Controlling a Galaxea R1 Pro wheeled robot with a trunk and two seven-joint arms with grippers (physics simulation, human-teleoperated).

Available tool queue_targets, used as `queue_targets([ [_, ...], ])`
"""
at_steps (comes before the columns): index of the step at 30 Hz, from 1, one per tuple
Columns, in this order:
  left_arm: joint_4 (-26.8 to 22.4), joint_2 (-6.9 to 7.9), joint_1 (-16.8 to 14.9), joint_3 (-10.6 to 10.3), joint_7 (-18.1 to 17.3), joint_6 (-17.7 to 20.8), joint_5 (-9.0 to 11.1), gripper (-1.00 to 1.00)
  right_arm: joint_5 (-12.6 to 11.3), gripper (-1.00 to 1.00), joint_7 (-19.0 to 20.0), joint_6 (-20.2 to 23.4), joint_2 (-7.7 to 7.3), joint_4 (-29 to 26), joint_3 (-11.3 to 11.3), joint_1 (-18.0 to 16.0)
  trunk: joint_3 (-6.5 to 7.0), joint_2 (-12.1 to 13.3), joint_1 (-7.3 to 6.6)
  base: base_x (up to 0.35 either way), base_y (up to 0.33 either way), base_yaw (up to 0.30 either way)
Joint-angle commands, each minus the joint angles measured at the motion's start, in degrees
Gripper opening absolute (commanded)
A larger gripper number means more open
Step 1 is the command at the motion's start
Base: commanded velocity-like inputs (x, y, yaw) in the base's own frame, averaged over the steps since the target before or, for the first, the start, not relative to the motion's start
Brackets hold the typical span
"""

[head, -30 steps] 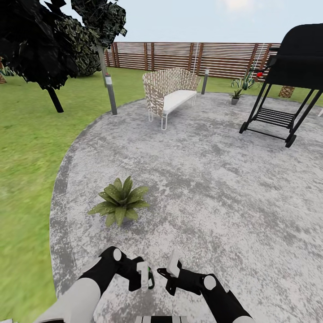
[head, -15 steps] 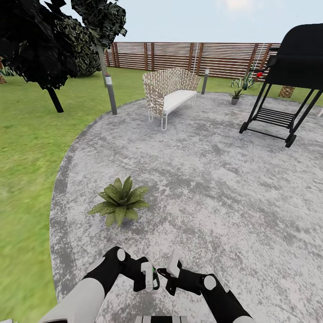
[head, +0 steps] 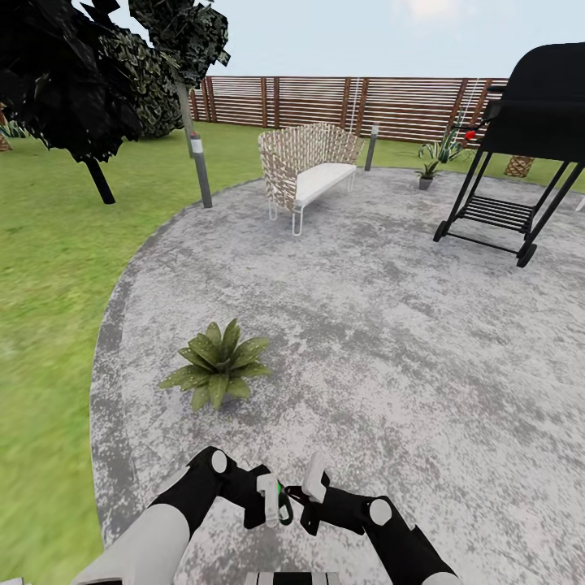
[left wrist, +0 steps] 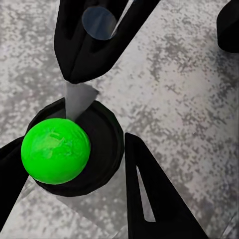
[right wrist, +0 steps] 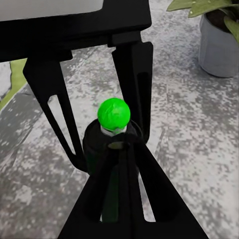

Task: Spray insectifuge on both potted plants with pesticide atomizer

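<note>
Head view: round mottled grey patio (head: 366,325) fills most of the ground, green lawn (head: 49,268) wraps it on the left, brown slat fence (head: 341,101) runs along the back under a pale sky. Dark tree (head: 89,73) stands on the lawn at left, with a thin pole (head: 195,154) at the patio edge beside it. Wicker seat (head: 307,166) with a white cushion sits on the far side of the patio, a grey bollard lamp (head: 372,146) behind it. Black grill (head: 520,154) stands on the right. One potted plant (head: 218,364) sits on the paving near the lawn edge, just ahead of the arms; a second small potted plant (head: 426,174) sits far back by the fence.

Both arms meet low at centre. Left gripper (head: 272,500) holds the pesticide atomizer (head: 279,497) upright above the paving. In the left wrist view its black fingers (left wrist: 149,194) close on the dark bottle body (left wrist: 102,144), topped by a bright green ball. Right gripper (head: 302,496) is right up against it. In the right wrist view its fingers (right wrist: 124,189) are shut together, tips at the bottle (right wrist: 107,149) just below the green ball, though actual contact is hard to confirm. A grey pot (right wrist: 218,47) with green leaves stands on the paving beyond.
</note>
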Motion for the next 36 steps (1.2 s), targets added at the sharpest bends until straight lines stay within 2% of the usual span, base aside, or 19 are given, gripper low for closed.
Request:
queue_targets([
  [1,-0.1,-0.09,0.0,0.5,-0.2,-0.5,-0.5,-1.00,0.5,-1.00,0.0,-0.3,0.01,-0.1,-0.1,0.0,-0.04,0.0,-0.01,0.000,0.000,0.000],
  [11,1.5,-0.09,0.0,0.5,-0.1,-0.4,-0.3,-1.00,0.5,-1.00,0.0,-0.3,-0.01,-0.1,-0.1,0.0,-0.04,0.0,-0.01,0.000,0.000,0.000],
  [14,1.5,-0.09,0.1,0.5,-0.1,-0.5,1.9,-1.00,0.5,-1.00,0.0,-0.3,-0.02,-0.1,-0.1,0.0,-0.04,0.0,-0.01,0.000,0.000,0.000],
  [17,1.5,-0.09,0.0,0.5,-0.1,-0.5,2.6,-1.00,0.5,-1.00,0.0,-0.3,-0.01,-0.1,-0.1,0.0,-0.04,0.0,-0.01,0.000,0.000,0.000],
  [36,1.7,-0.09,0.1,0.5,-0.1,-0.5,2.8,-1.00,0.5,-1.00,0.0,-0.3,0.01,-0.1,-0.1,0.0,-0.04,0.0,-0.01,0.000,0.000,0.000],
])
